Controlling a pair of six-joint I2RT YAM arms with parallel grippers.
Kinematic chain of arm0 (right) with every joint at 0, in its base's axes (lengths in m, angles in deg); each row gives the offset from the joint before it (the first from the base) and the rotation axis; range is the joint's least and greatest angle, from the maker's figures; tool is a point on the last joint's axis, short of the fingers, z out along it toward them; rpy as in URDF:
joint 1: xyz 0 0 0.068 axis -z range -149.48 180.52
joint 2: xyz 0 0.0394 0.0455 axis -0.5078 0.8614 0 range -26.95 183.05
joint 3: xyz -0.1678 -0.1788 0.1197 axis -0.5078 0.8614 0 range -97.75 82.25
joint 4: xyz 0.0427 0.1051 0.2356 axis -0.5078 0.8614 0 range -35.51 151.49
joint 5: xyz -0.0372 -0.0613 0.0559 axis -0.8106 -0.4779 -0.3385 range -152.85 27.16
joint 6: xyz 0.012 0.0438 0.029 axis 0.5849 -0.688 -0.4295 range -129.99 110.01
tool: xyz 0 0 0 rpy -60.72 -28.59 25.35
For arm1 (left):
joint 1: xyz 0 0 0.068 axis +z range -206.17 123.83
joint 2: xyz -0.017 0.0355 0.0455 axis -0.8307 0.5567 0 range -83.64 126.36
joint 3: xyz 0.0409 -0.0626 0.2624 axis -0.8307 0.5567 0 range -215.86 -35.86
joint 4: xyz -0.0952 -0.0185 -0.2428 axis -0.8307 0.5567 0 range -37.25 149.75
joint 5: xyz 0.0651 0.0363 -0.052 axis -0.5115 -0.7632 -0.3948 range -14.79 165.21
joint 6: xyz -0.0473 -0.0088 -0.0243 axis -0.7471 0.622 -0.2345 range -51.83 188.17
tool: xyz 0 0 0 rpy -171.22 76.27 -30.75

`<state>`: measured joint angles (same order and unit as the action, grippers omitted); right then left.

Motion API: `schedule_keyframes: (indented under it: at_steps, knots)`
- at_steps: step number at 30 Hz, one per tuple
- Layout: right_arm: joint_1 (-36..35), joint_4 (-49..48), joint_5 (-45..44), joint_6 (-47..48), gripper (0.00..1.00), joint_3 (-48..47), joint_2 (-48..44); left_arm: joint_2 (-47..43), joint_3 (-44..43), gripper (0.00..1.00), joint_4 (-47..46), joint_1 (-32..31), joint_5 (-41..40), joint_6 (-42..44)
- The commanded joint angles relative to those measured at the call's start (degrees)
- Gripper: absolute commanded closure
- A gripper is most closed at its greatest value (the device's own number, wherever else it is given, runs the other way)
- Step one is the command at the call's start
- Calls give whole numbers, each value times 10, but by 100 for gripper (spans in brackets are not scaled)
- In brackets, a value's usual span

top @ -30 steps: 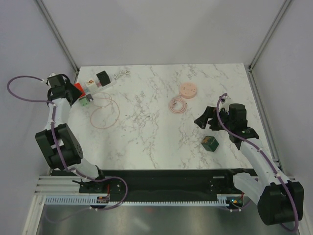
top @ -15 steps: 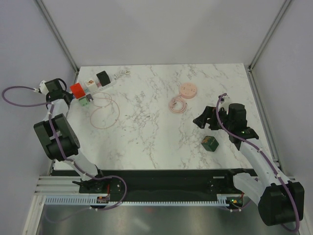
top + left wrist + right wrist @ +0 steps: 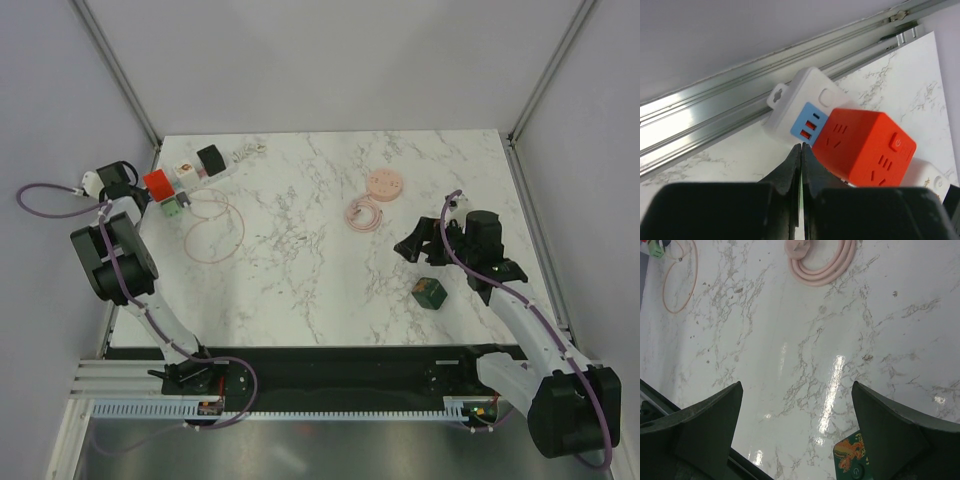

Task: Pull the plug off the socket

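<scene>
Far-left corner of surface (image 3: 300,290): left end effector (image 3: 801,152) now backed off from socket (image 3: 805,92), fingers pressed together on nothing, after being half spread a moment ago. Orange cube plug (image 3: 867,147) still seated on socket, so looks like a missed grab. Pull not done, needs a fresh approach imo. Socket lies diagonal along far-left edge, with white cube (image 3: 183,170) and black cube (image 3: 210,157) on it too. Right end effector (image 3: 797,432) unchanged: spread wide, hovering near green cube (image 3: 429,291). Containers: none in view.

White socket strip (image 3: 807,90), flat at far left, blue outlet (image 3: 810,125) showing, red cube plug (image 3: 867,145) seated on it
</scene>
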<state>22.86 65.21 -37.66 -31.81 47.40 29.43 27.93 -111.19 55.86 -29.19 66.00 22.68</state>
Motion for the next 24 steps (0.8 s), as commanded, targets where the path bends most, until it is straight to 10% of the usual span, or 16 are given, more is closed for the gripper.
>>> schedule_keyframes:
  at_steps: [1, 24]
  knots:
    - [-2, -17, 3, 6, 2, -15, 8, 33, -45, 94, -16, 6, 4, -24]
    - [0, -18, -5, 8, 2, -14, 24, 127, -93, 97, 57, 33, 60, -120]
